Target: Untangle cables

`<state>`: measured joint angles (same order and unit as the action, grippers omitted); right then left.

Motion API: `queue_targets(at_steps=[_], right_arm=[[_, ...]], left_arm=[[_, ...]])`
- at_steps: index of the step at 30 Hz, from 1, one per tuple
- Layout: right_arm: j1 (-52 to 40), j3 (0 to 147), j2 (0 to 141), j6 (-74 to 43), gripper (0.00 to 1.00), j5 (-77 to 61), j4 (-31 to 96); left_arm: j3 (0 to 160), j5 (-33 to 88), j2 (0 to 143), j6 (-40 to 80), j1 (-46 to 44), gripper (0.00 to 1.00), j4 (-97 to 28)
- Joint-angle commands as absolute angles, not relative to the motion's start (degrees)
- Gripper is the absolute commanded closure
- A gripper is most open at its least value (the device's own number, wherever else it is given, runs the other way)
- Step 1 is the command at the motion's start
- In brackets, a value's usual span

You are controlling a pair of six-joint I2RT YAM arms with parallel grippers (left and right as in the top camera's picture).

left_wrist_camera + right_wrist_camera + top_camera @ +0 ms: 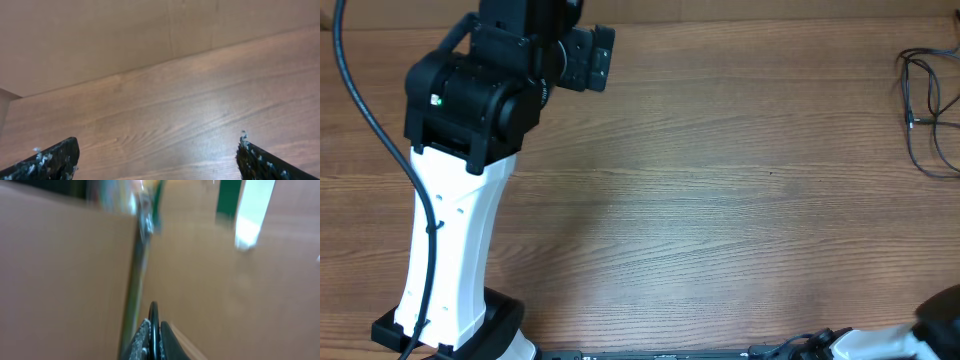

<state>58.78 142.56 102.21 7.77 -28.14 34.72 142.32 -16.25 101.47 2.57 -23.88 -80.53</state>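
Thin black cables lie in loose loops at the table's far right edge, partly cut off by the frame. My left gripper is wide open and empty over bare wood near the back wall; no cable shows in the left wrist view. Overhead, the left arm stands at the far left, its fingers visible near the top. My right gripper is shut with a thin black cable pinched between its fingers. The right wrist view is blurred and faces brown walls. Only part of the right arm shows overhead, at the bottom right corner.
A thick black cord runs down to the left arm's base. A brown cardboard wall stands behind the wooden table. More wiring lies along the front edge by the right arm's base.
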Motion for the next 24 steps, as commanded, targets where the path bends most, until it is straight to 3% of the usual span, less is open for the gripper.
queue_targets(at_steps=[1,4,15,21,24], right_arm=[[60.93,141.05,108.31,9.45,0.96,-34.96,34.37],[61.14,141.05,112.81,8.01,0.96,-36.51,31.05],[63.79,151.41,114.13,-16.95,0.96,-51.27,6.31],[67.55,157.67,114.13,-17.45,0.96,-52.6,7.22],[68.45,156.4,114.26,-9.5,0.96,-52.6,16.38]], left_arm=[[142.76,-18.22,100.9,1.78,-25.76,0.0,-81.93],[142.76,-18.22,100.9,1.69,-27.31,0.0,-83.68],[142.76,-18.31,100.95,5.39,-30.41,0.0,-85.58],[142.76,-18.68,100.95,5.34,-30.41,0.0,-86.96],[142.76,-18.65,100.97,5.37,-30.41,0.0,-87.35]])
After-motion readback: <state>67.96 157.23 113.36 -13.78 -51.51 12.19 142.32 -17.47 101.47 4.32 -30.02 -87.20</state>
